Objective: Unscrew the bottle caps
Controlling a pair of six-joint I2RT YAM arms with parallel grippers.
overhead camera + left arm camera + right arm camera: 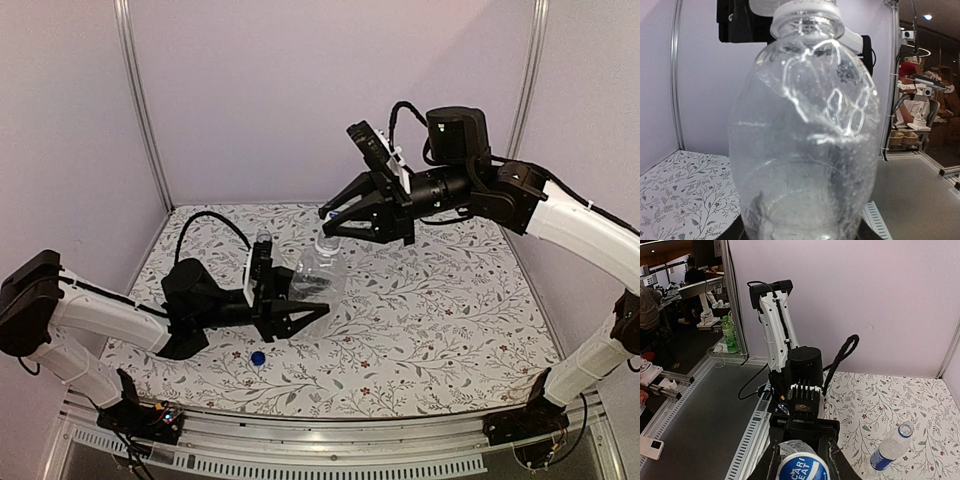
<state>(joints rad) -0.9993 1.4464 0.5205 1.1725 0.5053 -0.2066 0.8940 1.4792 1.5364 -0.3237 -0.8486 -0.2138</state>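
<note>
Sitting atop the plain bottle (320,268), the whitish cap (804,467) is being pinched by the closed right gripper (328,222), while the left gripper (322,297) is clamping the bottle's body over the tabletop (450,330). Its thin wall is looking liable to twist with the cap, stalling the unscrewing.

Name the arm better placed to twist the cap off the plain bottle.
Right. The right gripper is shut on the whitish cap atop the plain bottle, while the left gripper clamps that bottle's body to steady it.
</note>
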